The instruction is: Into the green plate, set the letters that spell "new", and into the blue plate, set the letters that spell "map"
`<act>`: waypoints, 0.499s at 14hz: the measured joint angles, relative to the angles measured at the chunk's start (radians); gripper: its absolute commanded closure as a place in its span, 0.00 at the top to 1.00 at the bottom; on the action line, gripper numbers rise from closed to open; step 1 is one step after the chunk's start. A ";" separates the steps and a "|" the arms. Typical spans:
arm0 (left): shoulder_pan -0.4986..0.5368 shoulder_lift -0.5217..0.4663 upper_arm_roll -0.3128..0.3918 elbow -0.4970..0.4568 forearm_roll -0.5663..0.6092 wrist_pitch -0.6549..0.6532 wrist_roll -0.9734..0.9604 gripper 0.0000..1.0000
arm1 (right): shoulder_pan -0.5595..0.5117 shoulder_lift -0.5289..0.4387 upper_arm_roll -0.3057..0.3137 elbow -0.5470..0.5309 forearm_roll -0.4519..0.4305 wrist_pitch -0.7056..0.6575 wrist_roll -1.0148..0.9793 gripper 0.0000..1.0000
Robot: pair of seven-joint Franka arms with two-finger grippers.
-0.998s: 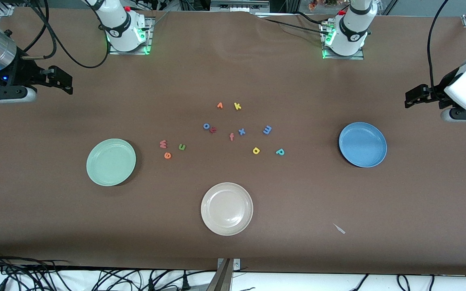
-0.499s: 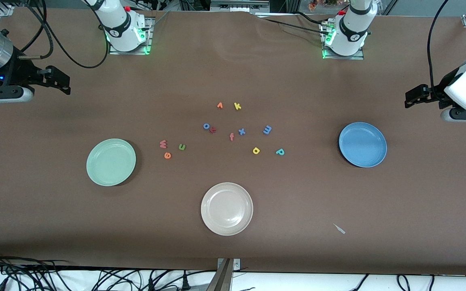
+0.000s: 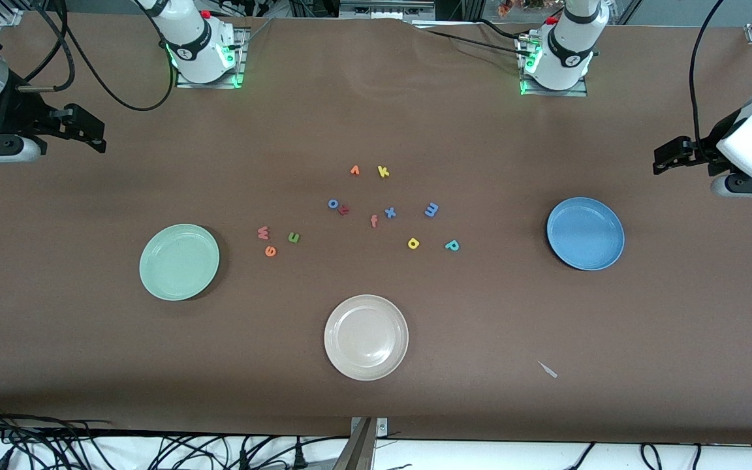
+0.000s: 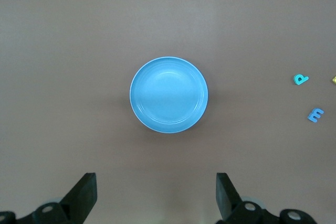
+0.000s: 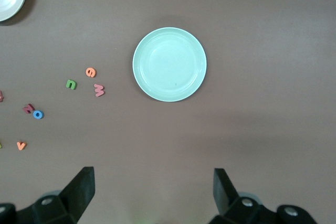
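Note:
The green plate (image 3: 179, 262) (image 5: 169, 64) lies empty toward the right arm's end. Beside it are the salmon "w" (image 3: 263, 232) (image 5: 99, 90), orange "e" (image 3: 270, 251) (image 5: 91, 72) and green "n" (image 3: 294, 237) (image 5: 71, 84). The blue plate (image 3: 585, 234) (image 4: 168, 94) lies empty toward the left arm's end. The blue "m" (image 3: 431, 209) (image 4: 315, 114), yellow "a" (image 3: 413, 243) and teal "p" (image 3: 452, 245) (image 4: 300, 79) lie between it and the table's middle. My right gripper (image 3: 92, 134) (image 5: 154, 190) hangs open over bare table. My left gripper (image 3: 660, 160) (image 4: 156, 192) is open too, high over bare table.
A cream plate (image 3: 366, 337) sits nearest the front camera. Other letters cluster mid-table: orange "v" (image 3: 354, 170), yellow "k" (image 3: 383, 172), blue "o" (image 3: 333, 203), blue "x" (image 3: 390, 212), salmon "f" (image 3: 374, 221). A small pale scrap (image 3: 548, 370) lies near the front edge.
My right gripper has drifted slightly outward toward the right arm's end of the table. The left arm, the plates and the letters have not moved.

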 measured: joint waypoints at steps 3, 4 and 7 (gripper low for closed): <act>0.000 0.000 0.000 0.000 0.000 0.000 0.000 1.00 | 0.000 0.000 0.000 0.004 0.000 0.001 0.000 1.00; -0.001 0.000 0.000 0.000 0.000 0.000 0.000 1.00 | 0.000 0.000 0.000 0.005 0.000 0.001 0.000 1.00; -0.001 0.001 -0.008 0.000 0.000 0.000 0.000 1.00 | 0.000 0.001 0.000 0.006 0.000 0.001 0.000 1.00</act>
